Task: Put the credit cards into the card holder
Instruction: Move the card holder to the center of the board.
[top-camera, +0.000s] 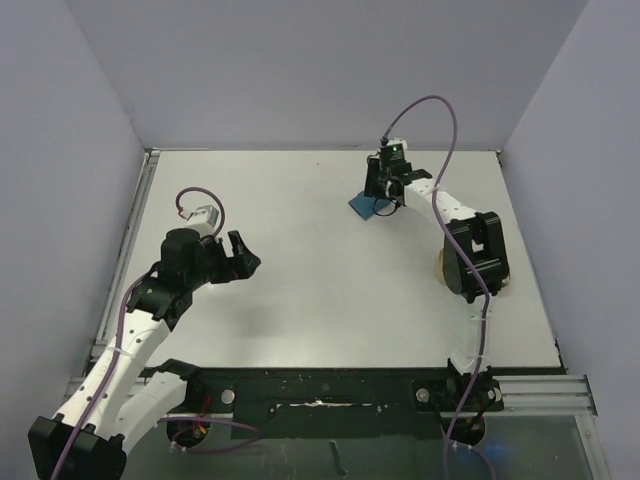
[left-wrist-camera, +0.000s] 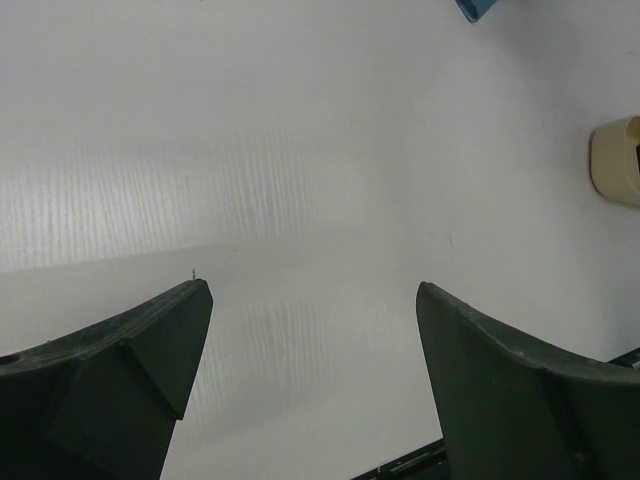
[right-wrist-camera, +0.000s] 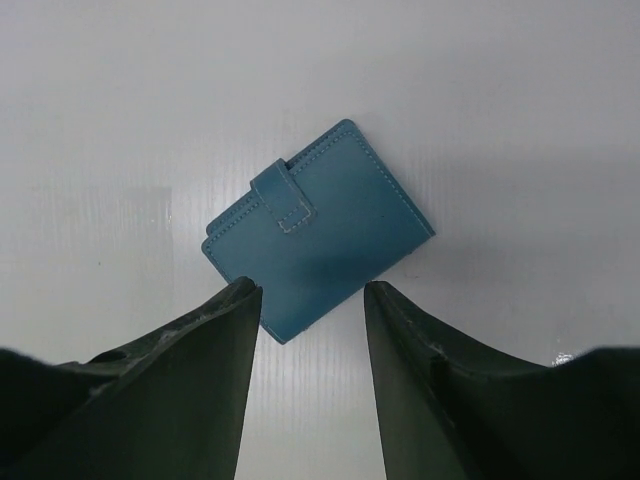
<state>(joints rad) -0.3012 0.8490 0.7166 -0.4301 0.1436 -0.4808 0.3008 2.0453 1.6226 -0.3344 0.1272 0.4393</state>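
**While card holder (top-camera: 365, 206) is lying shut, right jaws are hanging open above it**

As the teal card holder is lying flat on the far right part of the desk (top-camera: 320, 300), its snap tab (right-wrist-camera: 283, 200) folded over one edge, the right arm (top-camera: 443, 205) is reaching out above it, the holder's near corner showing between the tips of the parted jaws. The left arm (top-camera: 125, 345) is hovering well apart at the desk's left, the left jaws spread wide.
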